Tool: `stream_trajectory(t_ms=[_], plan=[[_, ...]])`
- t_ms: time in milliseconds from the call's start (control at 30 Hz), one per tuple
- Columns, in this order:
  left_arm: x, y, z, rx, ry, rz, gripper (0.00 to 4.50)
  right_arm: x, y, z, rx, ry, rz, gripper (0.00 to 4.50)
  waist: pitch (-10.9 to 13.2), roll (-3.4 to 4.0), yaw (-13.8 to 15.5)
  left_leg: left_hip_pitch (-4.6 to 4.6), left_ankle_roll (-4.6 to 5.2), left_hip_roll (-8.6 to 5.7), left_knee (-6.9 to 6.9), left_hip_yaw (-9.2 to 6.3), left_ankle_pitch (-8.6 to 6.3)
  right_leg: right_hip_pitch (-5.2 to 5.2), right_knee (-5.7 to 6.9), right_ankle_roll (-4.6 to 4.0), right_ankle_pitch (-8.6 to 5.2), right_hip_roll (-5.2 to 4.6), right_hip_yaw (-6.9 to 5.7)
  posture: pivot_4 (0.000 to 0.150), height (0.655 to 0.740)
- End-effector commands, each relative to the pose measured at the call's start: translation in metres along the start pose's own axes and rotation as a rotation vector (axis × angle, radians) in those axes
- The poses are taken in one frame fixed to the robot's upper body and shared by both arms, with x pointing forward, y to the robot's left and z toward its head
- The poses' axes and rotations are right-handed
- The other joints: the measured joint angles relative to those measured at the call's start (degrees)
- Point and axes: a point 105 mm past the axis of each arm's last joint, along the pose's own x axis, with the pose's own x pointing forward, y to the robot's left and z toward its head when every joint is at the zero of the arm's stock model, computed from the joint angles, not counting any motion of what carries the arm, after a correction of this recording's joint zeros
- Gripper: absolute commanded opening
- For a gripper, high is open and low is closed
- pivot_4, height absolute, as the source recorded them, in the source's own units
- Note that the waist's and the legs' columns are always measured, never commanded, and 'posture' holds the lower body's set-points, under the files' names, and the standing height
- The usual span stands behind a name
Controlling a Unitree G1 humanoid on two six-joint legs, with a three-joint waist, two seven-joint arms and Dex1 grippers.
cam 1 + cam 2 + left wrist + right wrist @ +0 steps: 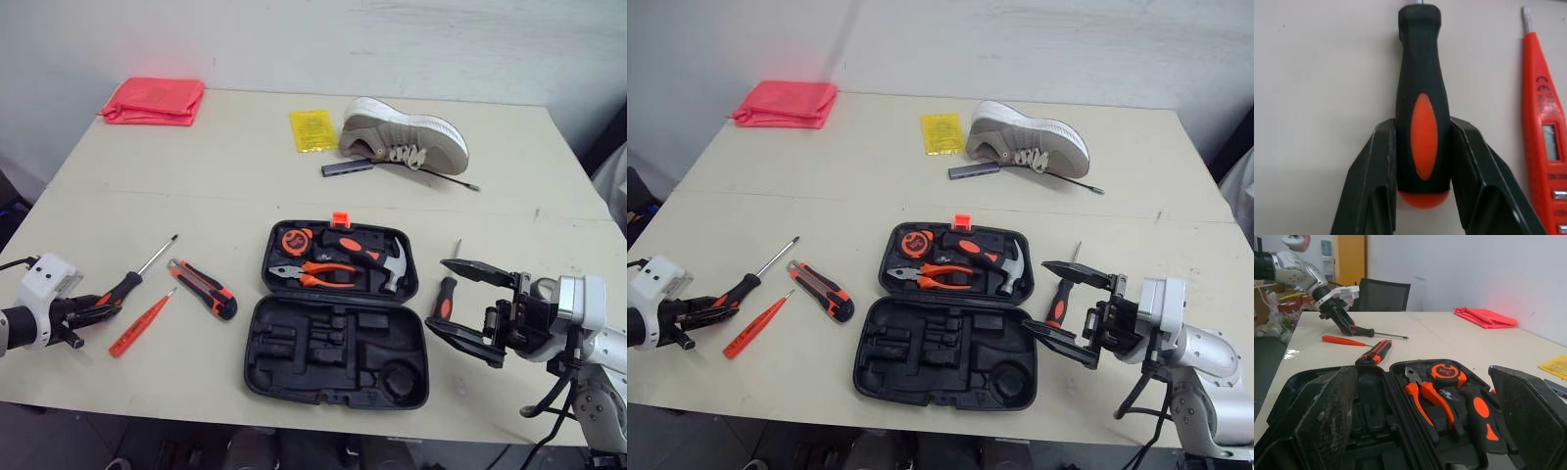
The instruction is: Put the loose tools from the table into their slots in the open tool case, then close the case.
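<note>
- Red cloth (154,101), folded, at the far left corner of the bench (245,186).
- Grey sneaker (404,135), tipped on its side, laces facing the near edge.
- Yellow packet (313,130), flat, just left of the sneaker.
- Grey bar (347,168) just in front of the sneaker, thin black rod (446,177) beside.

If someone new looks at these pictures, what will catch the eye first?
The open black tool case sits in the middle of the table, holding orange-handled pliers and a hammer. To its left, the left pincer clamps a screwdriver by the handle; a grey shoe lies at the far side.
</note>
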Motion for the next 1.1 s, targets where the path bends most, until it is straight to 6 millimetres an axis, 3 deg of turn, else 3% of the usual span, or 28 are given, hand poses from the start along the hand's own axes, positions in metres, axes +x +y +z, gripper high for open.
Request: stream_trajectory(t_ms=[33, 200, 333, 433, 600, 800, 1100], plan=[[-0.031, -0.022, 0.069, 0.241, -0.239, -0.068, 0.80, -0.010, -0.011, 0.008, -0.080, 0.012, -0.051, 4.50, 0.0, -0.19, 0.0, -0.02, -0.01, 0.02, 0.01, 0.00, 0.00, 0.00, 0.00, 0.00, 0.00, 0.00, -0.01, 0.150, 0.7400], [-0.031, -0.090, 0.110, 0.479, -0.256, -0.338, 0.80, -0.029, -0.030, 0.003, -0.103, 0.100, -0.093, 4.50, 0.0, -0.14, 0.1, 0.05, -0.03, -0.11, 0.03, -0.01, 0.03, 0.10, -0.04, 0.03, 0.02, -0.08, 0.00, 0.150, 0.7400], [-0.009, -0.143, 0.119, 0.712, -0.114, -0.543, 0.80, -0.045, -0.042, -0.007, -0.097, 0.182, -0.086, 4.50, 0.0, -0.09, 0.1, 0.03, -0.05, -0.39, 0.08, 0.01, 0.09, 0.13, -0.11, 0.10, 0.05, -0.01, 0.06, 0.150, 0.7400], [0.012, -0.165, 0.127, 0.878, -0.075, -0.598, 0.80, -0.048, -0.046, -0.008, -0.099, 0.201, -0.070, 4.50, 0.0, 0.00, 0.1, 0.05, -0.09, -0.44, 0.11, 0.10, 0.11, 0.16, -0.08, 0.12, 0.07, 0.09, 0.11, 0.150, 0.7400], [0.048, -0.202, 0.141, 0.973, -0.051, -0.678, 0.80, -0.048, -0.048, -0.012, -0.083, 0.202, -0.072, 4.50, -0.1, 0.07, 0.2, -0.02, -0.22, -0.34, 0.34, 0.36, 0.18, 0.18, -0.03, 0.15, 0.08, 0.62, 0.39, 0.150, 0.7400], [0.077, -0.216, 0.138, 1.015, 0.047, -0.659, 0.80, -0.046, -0.043, -0.012, -0.074, 0.186, -0.086, 4.50, -0.1, 0.07, 0.1, 0.00, -0.23, -0.33, 0.37, 0.33, 0.19, 0.12, -0.03, 0.17, 0.09, 0.79, 0.65, 0.150, 0.7400], [0.092, -0.213, 0.128, 0.998, 0.110, -0.615, 0.80, -0.041, -0.037, -0.008, -0.085, 0.178, -0.107, 4.50, 0.0, 0.06, 0.3, 0.02, -0.18, -0.32, 0.47, 0.06, 0.19, 0.11, 0.00, 0.19, 0.10, 0.76, 0.79, 0.150, 0.7400]])
